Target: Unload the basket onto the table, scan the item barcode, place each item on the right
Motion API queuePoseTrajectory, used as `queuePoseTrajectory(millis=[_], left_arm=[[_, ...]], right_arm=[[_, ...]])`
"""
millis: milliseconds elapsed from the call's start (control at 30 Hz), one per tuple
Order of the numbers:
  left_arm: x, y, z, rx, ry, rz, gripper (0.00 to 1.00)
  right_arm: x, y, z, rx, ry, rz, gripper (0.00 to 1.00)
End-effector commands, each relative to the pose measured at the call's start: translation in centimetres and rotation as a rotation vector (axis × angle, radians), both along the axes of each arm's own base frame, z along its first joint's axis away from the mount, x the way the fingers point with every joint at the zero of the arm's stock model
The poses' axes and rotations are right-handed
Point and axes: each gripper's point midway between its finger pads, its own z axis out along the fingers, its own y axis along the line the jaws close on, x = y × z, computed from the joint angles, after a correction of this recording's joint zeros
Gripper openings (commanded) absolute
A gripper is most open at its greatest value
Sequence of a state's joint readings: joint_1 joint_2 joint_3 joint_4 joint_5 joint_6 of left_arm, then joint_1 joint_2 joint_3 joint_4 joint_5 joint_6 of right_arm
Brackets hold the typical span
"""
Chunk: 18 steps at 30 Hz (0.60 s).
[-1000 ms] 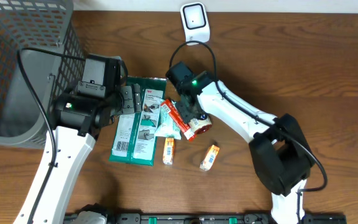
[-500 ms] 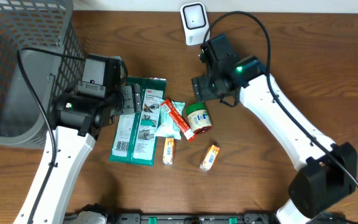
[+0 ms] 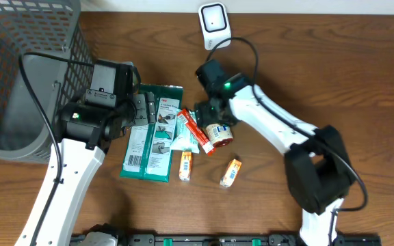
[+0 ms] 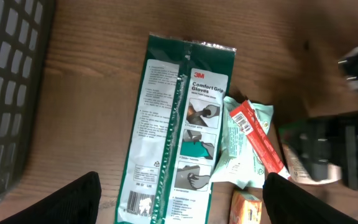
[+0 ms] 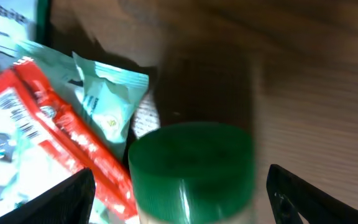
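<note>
Jar [image 5: 191, 171] with green lid is on the worktop [image 3: 361, 82] mid-scene, just right of the red packet [image 3: 198, 130]; touching it or not, can't tell. Right pincer [image 5: 180, 196] is directly over the lid, fingers spread wide either side with a gap on both, nothing gripped. Red packet lies across a mint pouch [image 4: 244, 149], and the 3M gloves pack [image 4: 179, 124] lies flat to their left. Small orange boxes [image 3: 185, 165] sit nearer the robot, apart from each other. Left pincer [image 4: 182, 202] is wide and empty, hovering above the gloves pack. White scanner [image 3: 213, 24] stands at the far edge, apart from the jar. Grey basket [image 3: 19, 61] sits far left.
</note>
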<state>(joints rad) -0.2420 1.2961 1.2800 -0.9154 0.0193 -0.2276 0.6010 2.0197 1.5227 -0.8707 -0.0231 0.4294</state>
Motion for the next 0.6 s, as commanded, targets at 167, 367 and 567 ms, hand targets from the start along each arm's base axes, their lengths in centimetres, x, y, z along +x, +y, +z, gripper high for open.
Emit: queuePoseTrajectory(millis=[167,367,567], left_arm=[[0.3,0.3,0.4,0.015,-0.011,0.000,0.84],[0.3,0.3,0.4,0.015,-0.011,0.000,0.84],[0.3,0.3,0.4,0.015,-0.011,0.000,0.84]], right_arm=[[0.3,0.3,-1.0,-0.054,-0.027,0.071,0.47],[1.4,-0.3,3.3,-0.013,-0.116,0.098,0.46],[2.9,-2.0,9.1,-0.002,-0.276,0.150,0.47]])
